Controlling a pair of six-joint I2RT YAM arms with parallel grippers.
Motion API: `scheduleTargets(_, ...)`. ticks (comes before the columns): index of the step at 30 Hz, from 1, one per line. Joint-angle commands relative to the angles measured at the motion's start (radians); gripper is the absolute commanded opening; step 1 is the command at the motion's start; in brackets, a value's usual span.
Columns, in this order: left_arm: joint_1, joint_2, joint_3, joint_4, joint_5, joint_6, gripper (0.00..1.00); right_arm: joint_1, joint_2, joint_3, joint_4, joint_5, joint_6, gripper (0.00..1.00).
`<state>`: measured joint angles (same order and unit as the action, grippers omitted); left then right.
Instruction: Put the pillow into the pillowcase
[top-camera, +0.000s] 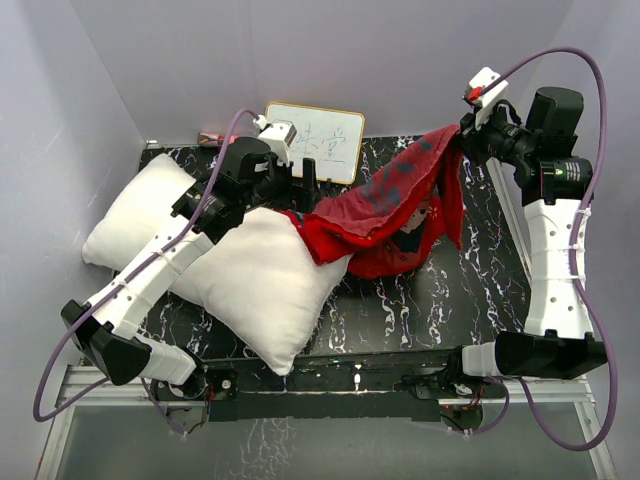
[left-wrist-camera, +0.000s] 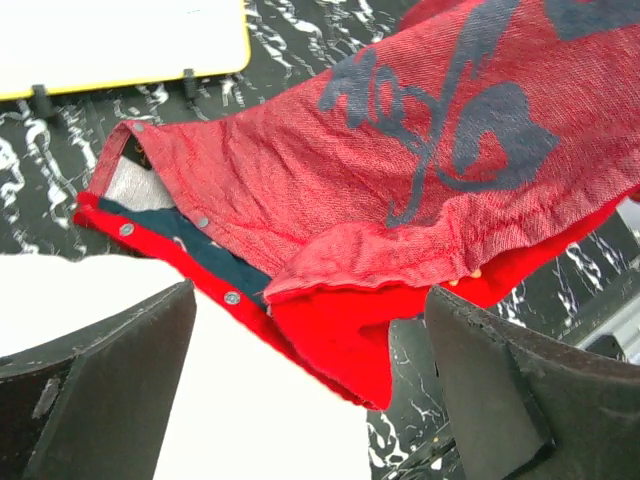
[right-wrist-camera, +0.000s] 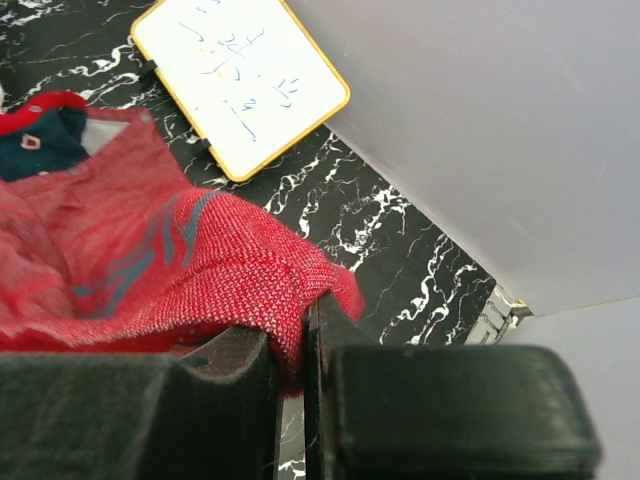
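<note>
The white pillow (top-camera: 262, 285) lies on the left half of the table, with my left arm stretched across it. The red pillowcase (top-camera: 395, 205) is draped from the table's middle up to the back right. There my right gripper (top-camera: 463, 133) is shut on a corner of it and holds it raised; the right wrist view shows red cloth (right-wrist-camera: 250, 280) pinched in the right gripper (right-wrist-camera: 300, 335). My left gripper (left-wrist-camera: 310, 400) is open. It hovers over the pillow (left-wrist-camera: 230, 400) at the pillowcase's snap-buttoned mouth (left-wrist-camera: 215, 285), with nothing held between its fingers (left-wrist-camera: 105, 385).
A small yellow-framed whiteboard (top-camera: 322, 140) stands at the back of the black marbled table (top-camera: 400, 310), just behind the left gripper (top-camera: 290, 200). Grey walls close in the left, back and right sides. A metal rail (top-camera: 350, 380) runs along the near edge.
</note>
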<state>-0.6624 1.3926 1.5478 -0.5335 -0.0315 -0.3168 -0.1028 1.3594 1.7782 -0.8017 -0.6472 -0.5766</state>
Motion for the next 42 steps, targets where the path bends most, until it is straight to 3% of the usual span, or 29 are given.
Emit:
scheduleTargets(1, 0.003, -0.015, -0.032, 0.155, 0.187, 0.105, 0.97, -0.002, -0.069, 0.047, 0.026, -0.072, -0.026, 0.08)
scheduleTargets(6, 0.002, 0.078, -0.045, 0.292, 0.447, 0.222, 0.97, -0.001, -0.072, 0.059, 0.029, -0.073, -0.023, 0.08)
scheduleTargets(10, 0.000, 0.156, 0.015, 0.255, 0.574, 0.260, 0.97, -0.002, -0.069, 0.070, 0.033, -0.065, -0.022, 0.08)
scheduleTargets(13, 0.000, 0.171, 0.040, 0.189, 0.617, 0.243, 0.97, -0.002, -0.069, 0.068, 0.038, -0.066, -0.017, 0.08)
scheduleTargets(16, -0.005, 0.129, -0.023, 0.252, 0.694, 0.125, 0.97, 0.000, -0.071, 0.051, 0.047, -0.063, -0.005, 0.08)
scheduleTargets(20, -0.125, 0.065, -0.138, 0.346, 0.554, 0.108, 0.97, -0.002, -0.064, 0.029, 0.061, -0.065, 0.015, 0.08)
scheduleTargets(27, -0.294, 0.040, -0.219, 0.218, 0.174, 0.288, 0.96, -0.002, -0.038, 0.034, 0.075, -0.074, 0.038, 0.08)
scheduleTargets(33, -0.340, 0.063, -0.272, 0.283, 0.145, 0.308, 0.95, -0.001, -0.030, 0.035, 0.073, -0.070, 0.038, 0.08)
scheduleTargets(37, -0.358, 0.128, -0.272, 0.298, 0.058, 0.280, 0.82, -0.002, -0.031, 0.030, 0.073, -0.065, 0.035, 0.08)
scheduleTargets(42, -0.359, 0.175, -0.229, 0.295, 0.037, 0.253, 0.77, -0.002, -0.034, 0.022, 0.073, -0.055, 0.034, 0.08)
